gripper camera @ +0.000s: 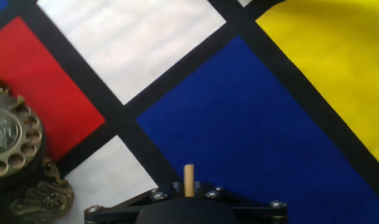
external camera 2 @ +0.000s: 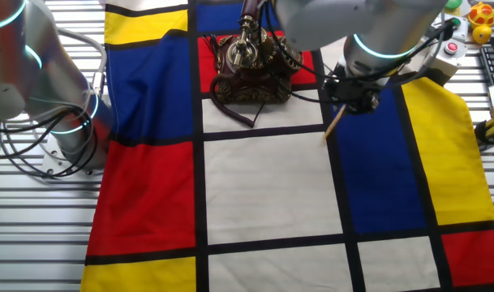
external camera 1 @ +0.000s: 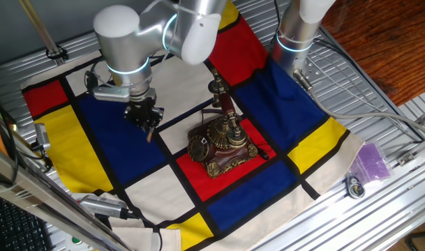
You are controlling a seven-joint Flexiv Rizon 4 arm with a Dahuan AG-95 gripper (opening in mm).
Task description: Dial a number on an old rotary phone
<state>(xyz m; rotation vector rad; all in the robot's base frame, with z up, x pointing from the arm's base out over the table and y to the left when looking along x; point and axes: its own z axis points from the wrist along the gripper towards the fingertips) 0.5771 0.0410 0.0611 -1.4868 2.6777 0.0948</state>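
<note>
The old rotary phone (external camera 1: 221,143) is dark bronze with a reddish body and stands on a red square of the checked cloth, handset on its upright cradle. It also shows in the other fixed view (external camera 2: 251,65), and its round dial (gripper camera: 9,140) sits at the left edge of the hand view. My gripper (external camera 1: 148,125) hangs left of the phone, above a blue square, shut on a thin light wooden stick (external camera 2: 334,122) that points down. The stick's tip (gripper camera: 189,179) pokes out between the black jaws in the hand view. The gripper (external camera 2: 356,96) is apart from the phone.
The cloth (external camera 1: 128,174) of red, blue, yellow and white squares covers the metal table. A second arm's base (external camera 1: 296,42) stands behind the phone. A purple packet (external camera 1: 371,162) and a small round object (external camera 1: 354,187) lie at the right. Tools lie at the front left edge (external camera 1: 100,206).
</note>
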